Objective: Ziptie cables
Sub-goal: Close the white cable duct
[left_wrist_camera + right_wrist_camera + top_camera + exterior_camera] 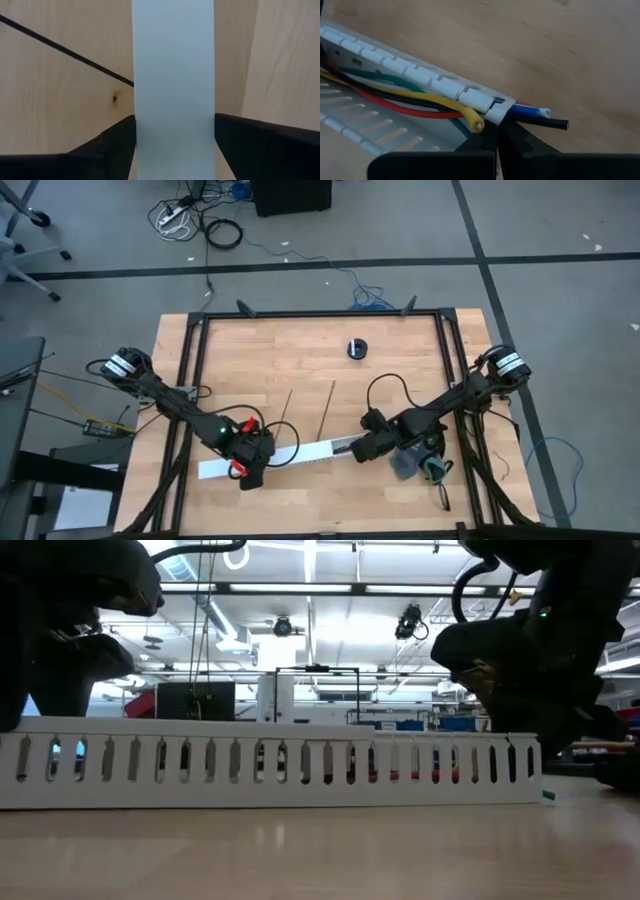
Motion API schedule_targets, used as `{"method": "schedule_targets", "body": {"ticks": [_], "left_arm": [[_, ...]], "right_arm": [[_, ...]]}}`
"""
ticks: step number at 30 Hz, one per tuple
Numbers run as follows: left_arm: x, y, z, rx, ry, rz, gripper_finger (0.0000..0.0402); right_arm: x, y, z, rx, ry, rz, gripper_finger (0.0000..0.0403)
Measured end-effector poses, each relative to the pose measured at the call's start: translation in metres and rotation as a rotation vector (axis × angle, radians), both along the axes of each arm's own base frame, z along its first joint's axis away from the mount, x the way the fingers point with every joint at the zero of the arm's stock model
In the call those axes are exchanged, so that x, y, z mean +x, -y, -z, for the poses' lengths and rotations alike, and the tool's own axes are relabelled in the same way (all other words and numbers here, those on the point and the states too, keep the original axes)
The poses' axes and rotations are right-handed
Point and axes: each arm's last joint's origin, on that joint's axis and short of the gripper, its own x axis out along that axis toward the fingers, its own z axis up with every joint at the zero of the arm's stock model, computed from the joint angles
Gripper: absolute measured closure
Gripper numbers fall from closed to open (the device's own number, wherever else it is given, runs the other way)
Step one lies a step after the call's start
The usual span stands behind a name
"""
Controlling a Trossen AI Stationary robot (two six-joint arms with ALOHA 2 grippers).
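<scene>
Left gripper (250, 463) grasps the channel (310, 453) at eight o'clock; right gripper (362, 448), clenched, touches the cables (420, 100) at four.

No text, label, brand, number or sign can be read in any view. The white channel (300, 457), the cables (420, 100) lying in it and the table (400, 350) carry no lettering that shows. The small round black object (357, 348) near the table's far edge is too small to tell any marking, and the room behind offers nothing legible.
</scene>
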Motion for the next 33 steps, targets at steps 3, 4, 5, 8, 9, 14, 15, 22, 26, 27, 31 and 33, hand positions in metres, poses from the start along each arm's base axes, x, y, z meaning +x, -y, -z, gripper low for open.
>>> {"method": "schedule_targets", "body": {"ticks": [3, 4, 5, 8, 9, 14, 15, 22, 26, 27, 31, 33], "left_arm": [[0.000, 0.000, 0.001, -0.008, -0.013, 0.004, 0.0161], [0.000, 0.000, 0.002, -0.008, -0.019, 0.004, 0.0161], [0.001, 0.000, 0.003, -0.008, -0.020, 0.004, 0.0161], [0.001, 0.000, 0.003, -0.011, -0.025, 0.004, 0.0161], [0.001, 0.000, 0.003, -0.013, -0.026, 0.001, 0.0161], [0.002, -0.001, 0.003, -0.004, -0.019, -0.030, 0.0161], [0.002, -0.001, 0.003, -0.006, -0.021, -0.030, 0.0161], [0.001, -0.001, 0.003, -0.011, -0.032, -0.026, 0.0161], [0.001, -0.001, 0.003, -0.013, -0.037, -0.022, 0.0161], [0.001, -0.001, 0.003, -0.013, -0.037, -0.020, 0.0161], [0.001, -0.001, 0.004, -0.008, -0.036, 0.006, 0.0161], [0.001, -0.001, 0.004, -0.004, -0.037, 0.029, 0.0161]], "right_arm": [[0.002, 0.000, 0.001, 0.006, 0.017, 0.002, 0.0403], [0.003, 0.000, 0.000, 0.007, 0.021, 0.002, 0.0403], [0.003, 0.000, 0.000, 0.003, 0.023, -0.006, 0.0403], [0.004, 0.002, -0.002, -0.006, 0.016, -0.038, 0.0403], [0.004, 0.002, -0.004, -0.011, 0.005, -0.038, 0.0403], [-0.001, 0.004, -0.036, -0.042, 0.062, -0.031, 0.0402], [-0.004, 0.006, -0.042, -0.050, 0.068, -0.036, 0.0402], [-0.038, 0.022, -0.062, -0.126, -0.078, 0.058, 0.0402], [-0.048, 0.027, -0.062, -0.126, -0.166, 0.104, 0.0402], [-0.048, 0.027, -0.060, -0.121, -0.171, 0.108, 0.0402], [-0.038, 0.027, -0.045, -0.084, -0.148, 0.123, 0.0402], [-0.031, 0.028, -0.038, -0.067, -0.140, 0.125, 0.0402]]}}
